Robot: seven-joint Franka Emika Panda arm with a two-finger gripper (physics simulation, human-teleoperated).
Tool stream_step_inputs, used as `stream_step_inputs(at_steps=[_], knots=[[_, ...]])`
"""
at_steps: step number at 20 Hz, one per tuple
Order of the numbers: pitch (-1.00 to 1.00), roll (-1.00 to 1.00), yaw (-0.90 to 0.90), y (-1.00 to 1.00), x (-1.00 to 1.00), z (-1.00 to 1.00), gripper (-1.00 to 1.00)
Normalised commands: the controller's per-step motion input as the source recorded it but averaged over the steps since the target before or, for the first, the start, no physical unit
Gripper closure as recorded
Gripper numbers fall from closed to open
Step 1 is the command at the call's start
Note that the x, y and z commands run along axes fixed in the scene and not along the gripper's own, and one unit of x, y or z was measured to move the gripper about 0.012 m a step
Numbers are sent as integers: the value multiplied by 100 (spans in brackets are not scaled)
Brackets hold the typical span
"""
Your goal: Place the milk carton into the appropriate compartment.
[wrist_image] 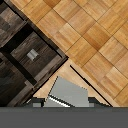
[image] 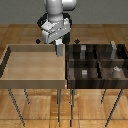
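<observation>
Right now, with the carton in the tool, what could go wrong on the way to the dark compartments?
1. The milk carton hangs low near the wall between the light tray and the dark divided bin; it may catch there.
2. Grey blocks already occupy compartments, so it may land on one.
3. The tool grips only its top; it may slip.

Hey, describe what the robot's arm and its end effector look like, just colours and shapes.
The arm is glossy white with rounded, bulbous links and dark grey joint bands. It ends in a boxy white hand with black patches. The end effector has short grey fingers. In the wrist view only a flat grey bar of the hand and jagged dark finger edges show. No cables or markings are discernible.
</observation>
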Motion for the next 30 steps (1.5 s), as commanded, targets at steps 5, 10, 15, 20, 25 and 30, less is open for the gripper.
stream_step_inputs(at_steps=[5,10,15,20,25,30], knots=[[0,0,0,100,0,0,100],[0,0,0,100,-3,0,100],[0,0,0,0,-60,0,100],[0,0,0,0,-100,0,100],[0,0,0,0,-100,0,100],[0,0,0,0,-80,-10,100]])
